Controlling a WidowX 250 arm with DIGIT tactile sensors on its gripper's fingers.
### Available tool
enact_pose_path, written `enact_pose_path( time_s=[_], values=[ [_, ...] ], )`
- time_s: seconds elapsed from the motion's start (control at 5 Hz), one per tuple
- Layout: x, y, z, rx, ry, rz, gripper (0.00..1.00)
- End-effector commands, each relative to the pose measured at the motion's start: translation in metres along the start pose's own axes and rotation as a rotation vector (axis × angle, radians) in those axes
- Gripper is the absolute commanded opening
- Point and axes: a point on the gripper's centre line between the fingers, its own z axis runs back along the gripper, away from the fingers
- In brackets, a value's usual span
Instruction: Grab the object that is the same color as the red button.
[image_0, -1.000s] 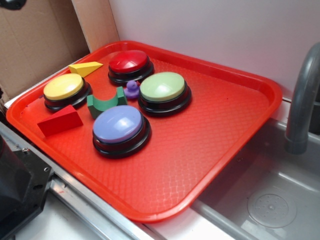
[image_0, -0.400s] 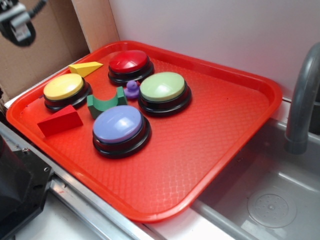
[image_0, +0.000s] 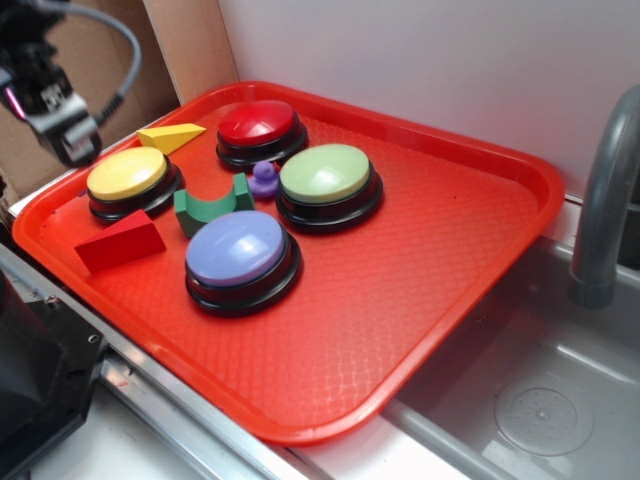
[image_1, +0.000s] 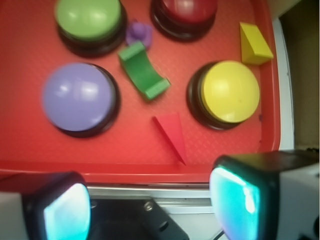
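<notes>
The gripper hangs above the tray's near-left edge, jaws spread wide and empty. In the wrist view the red wedge lies on the tray at twelve o'clock from the gripper, just beside the yellow button, which sits at two o'clock from it; the red button is far behind.

Risks, as judged:
- Red-on-red contrast is poor; misjudging the wedge's edges could cause a missed grasp.
- Sloped faces may squirt from closing pads.
- A finger could strike the yellow button.
</notes>
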Motion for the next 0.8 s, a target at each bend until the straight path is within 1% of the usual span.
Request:
enact_pose_path(
  time_s=[0.0,0.2,0.4,0.6],
  values=[
    [0.001,0.025,-0.053,0.017,-0.01,0.045,1.0],
    [0.0,0.036,-0.078,0.008,-0.016,0.034,1.0],
    [-0.001,0.041,-0.105,-0.017,0.0,0.049,1.0],
    [-0.005,0.041,-0.119,-0.033,0.012,0.044,1.0]
  ],
)
